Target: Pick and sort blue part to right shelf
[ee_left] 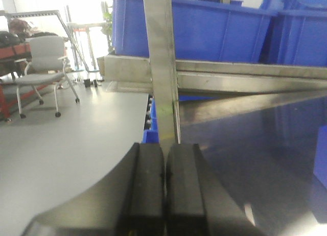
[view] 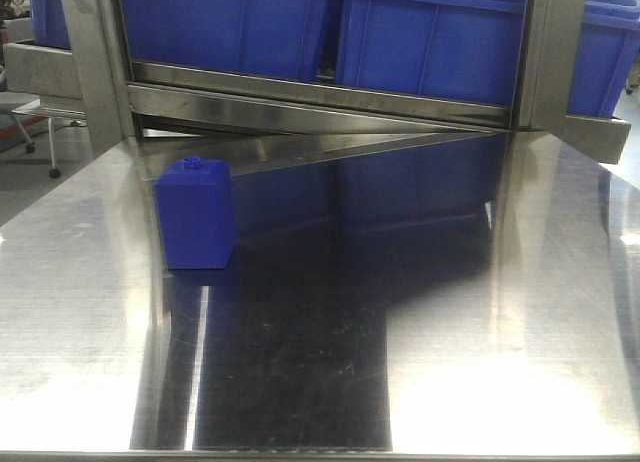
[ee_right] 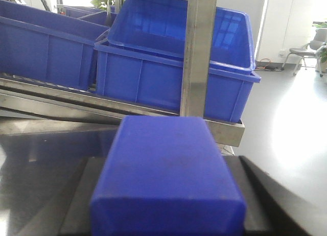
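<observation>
While the front view shows only a studded blue block (view: 197, 214) on the worktop (view: 480, 362), no end effector appears there. In the left wrist view, the left end effector (ee_left: 164, 154) is clenched on nothing. In the right wrist view, the right end effector (ee_right: 163, 160) grasps the blue part (ee_right: 166, 187), so the pick looks done. Placing on the right shelf (ee_right: 127, 105) is left, with its steel post (ee_right: 200, 52) straight ahead, before the bins (ee_right: 148, 75).

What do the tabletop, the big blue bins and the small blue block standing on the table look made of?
Tabletop: probably stainless steel, brushed yet glossy; it mirrors the bins and shows fine scratches. Blue bins: moulded plastic, semi-gloss, with ribbed walls and thick rims. Blue block: apparently hard plastic, fairly matte, uniform colour, moulded stud on top.
</observation>
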Robot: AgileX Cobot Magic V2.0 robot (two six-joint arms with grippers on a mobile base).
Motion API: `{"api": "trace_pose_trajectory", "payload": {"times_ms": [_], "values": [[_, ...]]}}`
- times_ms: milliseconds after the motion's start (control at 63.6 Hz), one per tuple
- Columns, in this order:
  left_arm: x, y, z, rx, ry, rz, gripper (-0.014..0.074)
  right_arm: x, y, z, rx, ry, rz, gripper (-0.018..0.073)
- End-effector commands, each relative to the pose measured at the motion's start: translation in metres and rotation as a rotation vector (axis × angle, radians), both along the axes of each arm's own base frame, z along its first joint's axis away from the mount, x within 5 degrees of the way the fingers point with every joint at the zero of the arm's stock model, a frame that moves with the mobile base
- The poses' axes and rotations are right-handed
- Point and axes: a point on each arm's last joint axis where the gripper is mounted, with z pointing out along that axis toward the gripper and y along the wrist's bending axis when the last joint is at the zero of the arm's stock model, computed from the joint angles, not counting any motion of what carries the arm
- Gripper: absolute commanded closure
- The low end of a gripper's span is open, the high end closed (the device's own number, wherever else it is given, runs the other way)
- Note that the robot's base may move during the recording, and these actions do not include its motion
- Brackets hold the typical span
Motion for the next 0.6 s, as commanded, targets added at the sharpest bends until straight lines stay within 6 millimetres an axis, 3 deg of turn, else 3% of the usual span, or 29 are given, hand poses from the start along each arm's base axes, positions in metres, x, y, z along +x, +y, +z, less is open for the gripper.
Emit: {"api": "trace_pose_trajectory", "payload": {"times_ms": [0, 173, 299, 487, 581], "values": [[-0.004, 0.0, 0.016, -0.049, -0.061, -0.005, 0.0472, -0.002, -0.001, 0.017, -0.014, -0.113, -0.011, 0.0129], [-0.01, -0.001, 0.046, -0.188, -0.032, -0.022, 0.0472, -0.002, -0.001, 0.017, -0.014, -0.113, -0.011, 0.0129], [-0.009, -0.001, 0.065, -0.192, -0.019, -0.024, 0.0472, -0.002, -0.001, 0.017, -0.014, -0.113, -0.011, 0.0129], [0.005, -0.002, 0.085, -0.195, 0.061, -0.02, 0.0468, -0.002, -0.001, 0.017, -0.014, -0.113, -0.011, 0.0129], [0.016, -0.004, 0.09, -0.176, 0.141, -0.034, 0.0408, -0.002, -0.001, 0.017, -0.014, -0.113, -0.011, 0.0129]]}}
